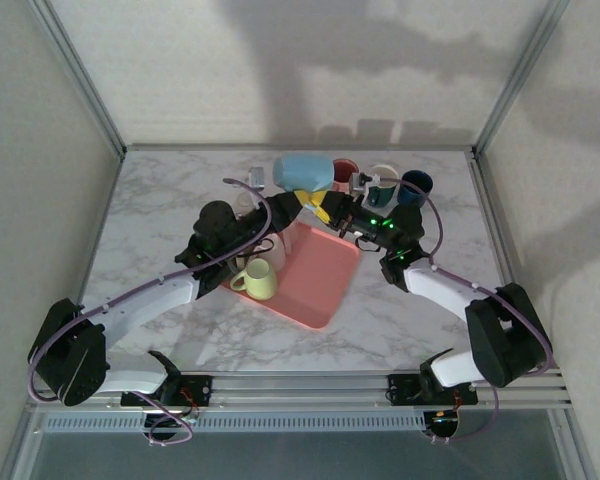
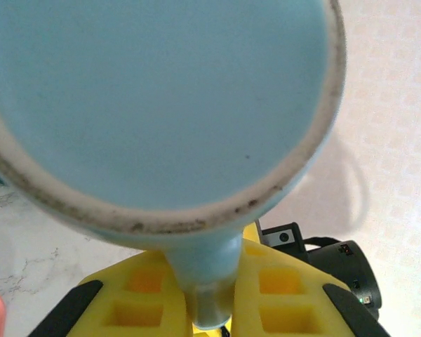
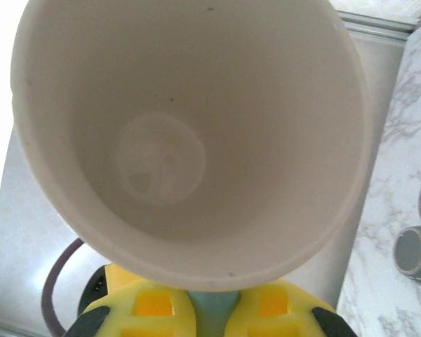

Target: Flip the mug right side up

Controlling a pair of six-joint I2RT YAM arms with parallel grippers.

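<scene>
A pink tray point(image 1: 325, 290) is laid near the middle of a marble-patterned table point(image 1: 160, 215). Toward the far edge a red mug point(image 1: 346, 170), a green mug point(image 1: 385, 175) and a dark blue mug point(image 1: 417, 184) are grouped, with a small pale cup point(image 1: 255, 178) set further left

I am working in a robotics lab test cell. Aluminium framing point(image 1: 78, 72) and white panels point(image 1: 180, 60) box in my marble-patterned tabletop point(image 1: 160, 200).
</scene>
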